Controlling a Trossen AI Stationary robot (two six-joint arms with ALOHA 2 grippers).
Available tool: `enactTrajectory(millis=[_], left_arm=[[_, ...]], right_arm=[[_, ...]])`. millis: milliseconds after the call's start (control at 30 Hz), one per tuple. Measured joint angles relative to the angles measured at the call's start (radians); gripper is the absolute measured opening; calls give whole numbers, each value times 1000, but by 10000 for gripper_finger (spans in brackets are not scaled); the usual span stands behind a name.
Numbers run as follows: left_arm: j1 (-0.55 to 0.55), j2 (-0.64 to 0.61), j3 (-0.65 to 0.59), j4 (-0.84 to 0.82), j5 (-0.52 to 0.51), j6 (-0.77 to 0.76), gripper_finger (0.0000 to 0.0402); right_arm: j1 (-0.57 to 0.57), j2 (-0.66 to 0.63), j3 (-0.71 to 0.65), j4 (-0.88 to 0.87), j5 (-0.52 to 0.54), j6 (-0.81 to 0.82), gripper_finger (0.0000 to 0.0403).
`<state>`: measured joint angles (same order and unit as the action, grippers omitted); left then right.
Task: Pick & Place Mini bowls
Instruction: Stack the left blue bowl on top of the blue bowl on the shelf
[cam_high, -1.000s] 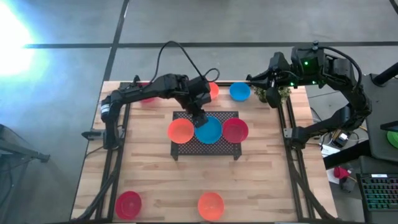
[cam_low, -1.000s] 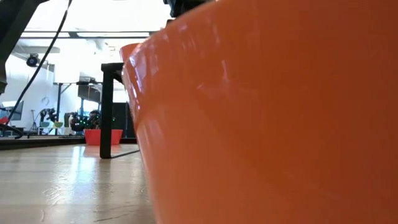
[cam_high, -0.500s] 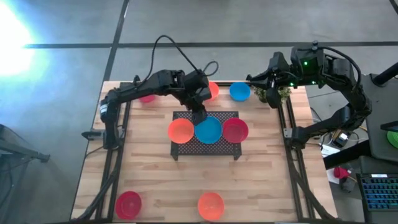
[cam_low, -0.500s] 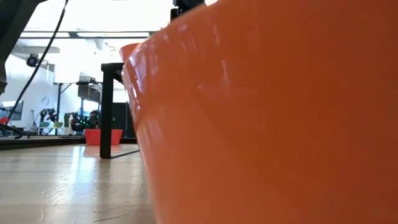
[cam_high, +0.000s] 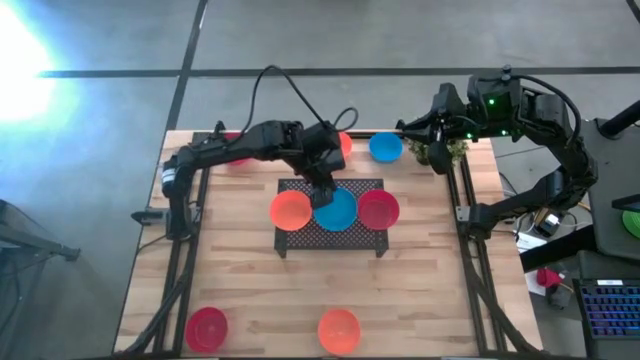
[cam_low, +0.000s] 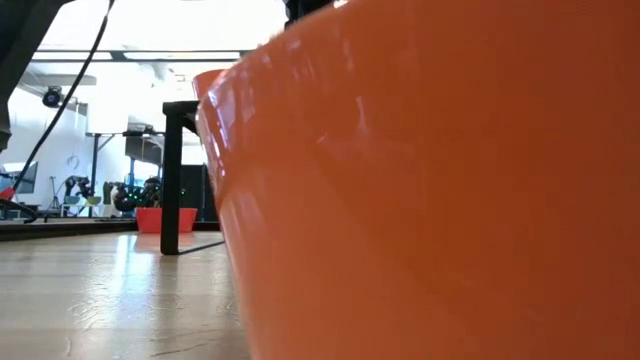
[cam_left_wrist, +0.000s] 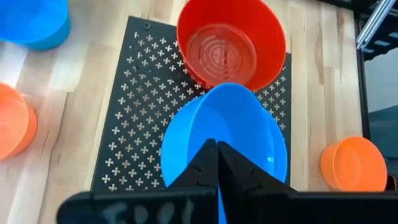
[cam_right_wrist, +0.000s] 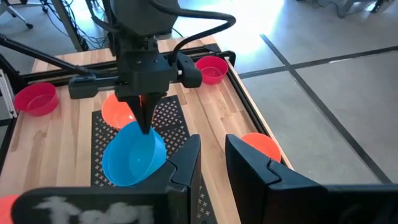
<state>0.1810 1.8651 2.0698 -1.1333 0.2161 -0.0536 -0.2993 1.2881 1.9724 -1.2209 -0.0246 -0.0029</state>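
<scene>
now the left gripper (cam_left_wrist: 217, 163) has its fingers (cam_left_wrist: 202, 165) clenched on the near rim of the blue bowl (cam_left_wrist: 239, 130), which sits tilted on the mesh rack (cam_left_wrist: 137, 124) between the red bowl (cam_left_wrist: 231, 43) and an orange bowl (cam_high: 291, 210). right gripper (cam_right_wrist: 211, 163) waits released high up near the plant, well away from the rack.

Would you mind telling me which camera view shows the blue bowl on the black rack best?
The left wrist view: the blue bowl fills the middle, its rim pinched by the left gripper, jaws shut. The high view shows it small, between two other bowls on the rack. The right wrist view shows it tilted. The low view misses it.
</scene>
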Motion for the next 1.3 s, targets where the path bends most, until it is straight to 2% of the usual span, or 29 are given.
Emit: enactTrajectory(millis=[200, 500, 700, 1000, 1300], left_arm=[[1, 3, -34, 5, -10, 7, 0], [2, 1, -17, 14, -27, 4, 0], [2, -3, -1, 16, -89, 4, 0], [1, 2, -81, 34, -106, 19, 0], [3, -2, -16, 48, -109, 19, 0]], right_arm=[[0, 0, -1, 0, 0, 2, 72], [0, 0, -1, 5, 0, 2, 72], [0, 0, -1, 5, 0, 2, 72], [0, 0, -1, 6, 0, 2, 72], [0, 0, -1, 6, 0, 0, 72]])
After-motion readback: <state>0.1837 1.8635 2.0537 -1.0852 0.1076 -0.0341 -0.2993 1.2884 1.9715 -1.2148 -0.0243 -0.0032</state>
